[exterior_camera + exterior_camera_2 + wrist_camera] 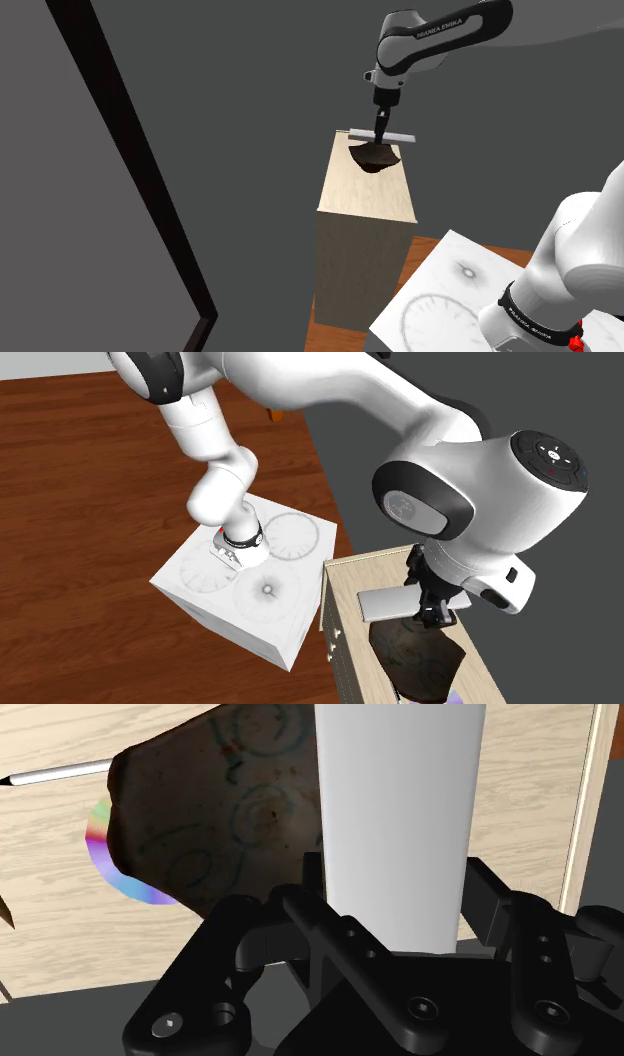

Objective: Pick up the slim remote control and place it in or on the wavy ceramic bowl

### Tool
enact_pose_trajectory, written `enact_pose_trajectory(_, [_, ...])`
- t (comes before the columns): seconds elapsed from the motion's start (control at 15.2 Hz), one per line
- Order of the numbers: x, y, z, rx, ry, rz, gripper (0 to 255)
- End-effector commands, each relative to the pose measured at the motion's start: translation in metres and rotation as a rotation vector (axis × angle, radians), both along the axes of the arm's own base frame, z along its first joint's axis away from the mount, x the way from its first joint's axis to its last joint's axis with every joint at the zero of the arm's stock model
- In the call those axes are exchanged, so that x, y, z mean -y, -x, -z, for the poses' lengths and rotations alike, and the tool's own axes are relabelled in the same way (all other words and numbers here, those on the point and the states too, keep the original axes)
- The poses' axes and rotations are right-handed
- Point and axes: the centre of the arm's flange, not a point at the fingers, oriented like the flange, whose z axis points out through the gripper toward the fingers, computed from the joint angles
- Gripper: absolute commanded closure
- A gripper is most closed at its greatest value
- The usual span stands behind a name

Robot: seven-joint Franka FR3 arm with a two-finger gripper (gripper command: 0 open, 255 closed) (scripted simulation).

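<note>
Shoulder view: high beside and behind the stand (450,290), facing down and away toward the pale wooden cabinet (365,195), seen from well off. Second exterior view: close above the cabinet, facing back toward the stand; these 2 views share both. Wrist view: very near, looking along the gripper (395,879) past its clasped grey remote (400,794) onto the dark bowl (220,814).

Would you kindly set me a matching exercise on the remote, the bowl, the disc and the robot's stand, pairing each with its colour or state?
1 remote
2 bowl
3 disc
4 stand

A dark brown with swirls
B white, on the wooden floor
C rainbow-coloured, partly hidden by the bowl
D grey, clasped in the hand

Pairs: 1-D, 2-A, 3-C, 4-B
</note>
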Motion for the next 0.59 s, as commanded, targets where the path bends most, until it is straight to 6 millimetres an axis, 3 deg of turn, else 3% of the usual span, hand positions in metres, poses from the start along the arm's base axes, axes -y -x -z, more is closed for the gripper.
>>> enact_pose_trajectory(0.0, [0.019, -0.016, 0.001, 0.001, 0.0, -0.002, 255])
enact_pose_trajectory(0.13, [0.036, -0.031, 0.001, 0.001, 0.0, -0.002, 255])
enact_pose_trajectory(0.53, [0.036, -0.031, 0.033, 0.001, 0.0, -0.002, 255])
